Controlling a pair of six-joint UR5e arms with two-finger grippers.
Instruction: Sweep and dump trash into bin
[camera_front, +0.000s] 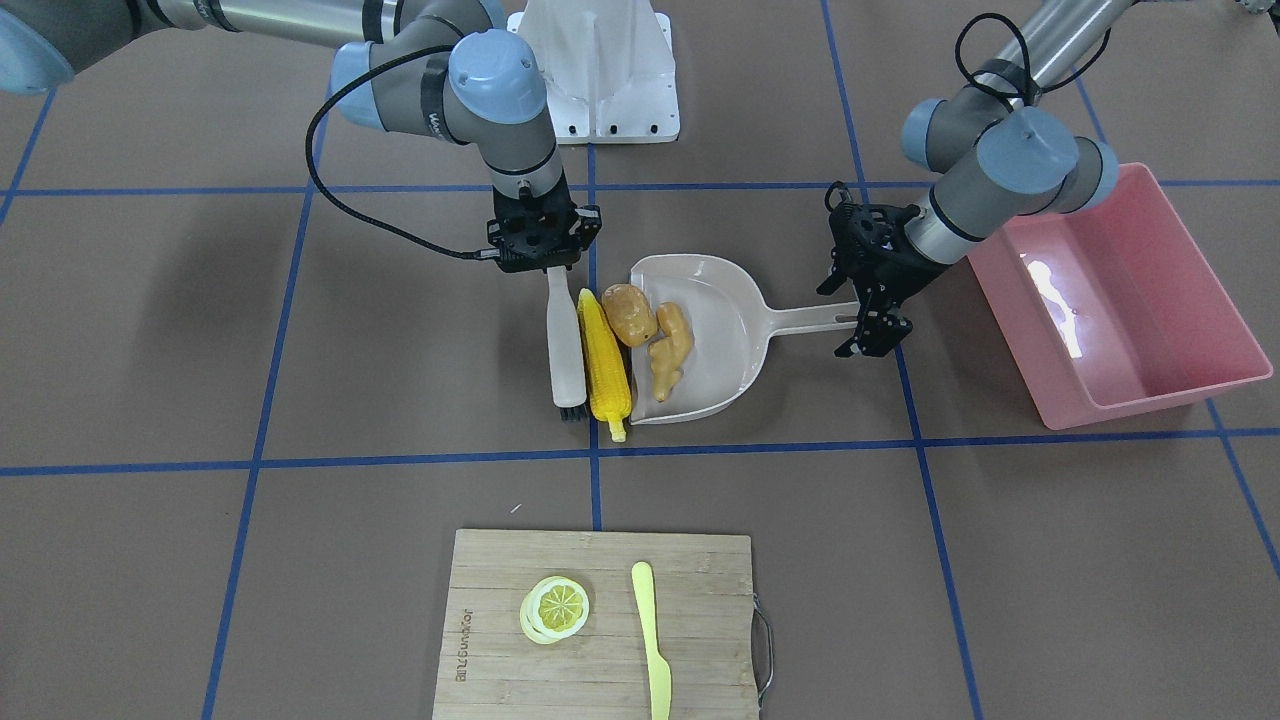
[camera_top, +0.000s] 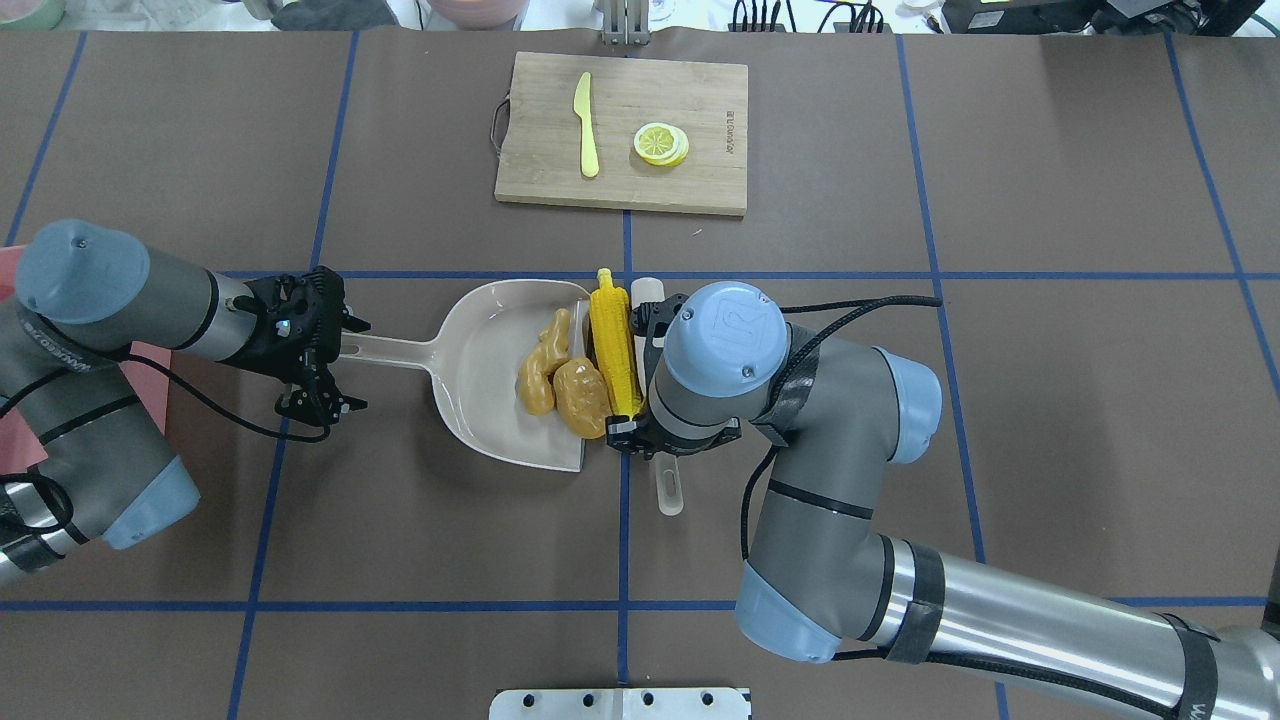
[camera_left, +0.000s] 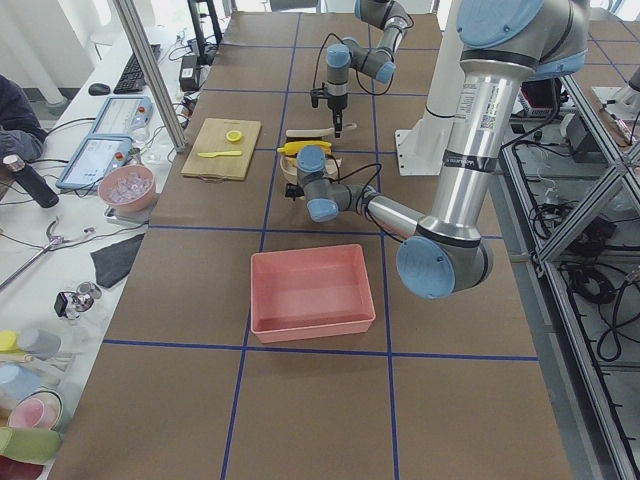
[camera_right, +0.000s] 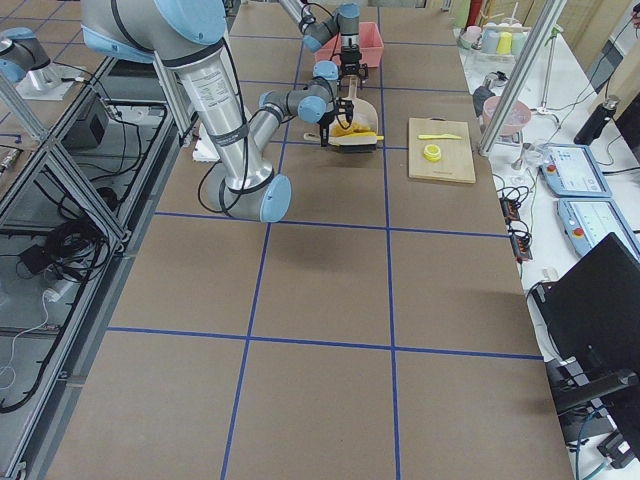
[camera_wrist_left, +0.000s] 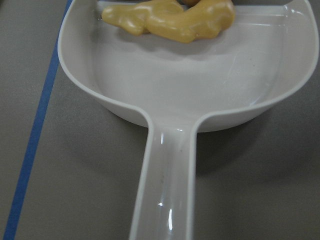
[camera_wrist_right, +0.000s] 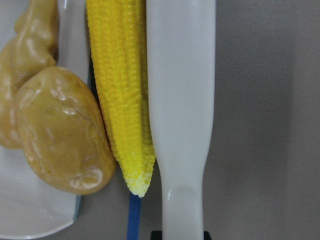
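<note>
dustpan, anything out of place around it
Only the corn cob: it lies on the table outside the dustpan, along its open lip, with the brush against its other side. The potato straddles the lip; the ginger root is inside. Nothing else stands out.

Bright, even light from above fills every view; shadows on the brown worktop (camera_front: 150, 400) are soft and faint. A white glare streak lies on the glossy floor of the pink bin (camera_front: 1100, 360). In the wrist views the dustpan (camera_wrist_left: 167, 200) carries small glints and the white brush (camera_wrist_right: 182, 100) looks nearly blown out, edges slightly soft.
</note>
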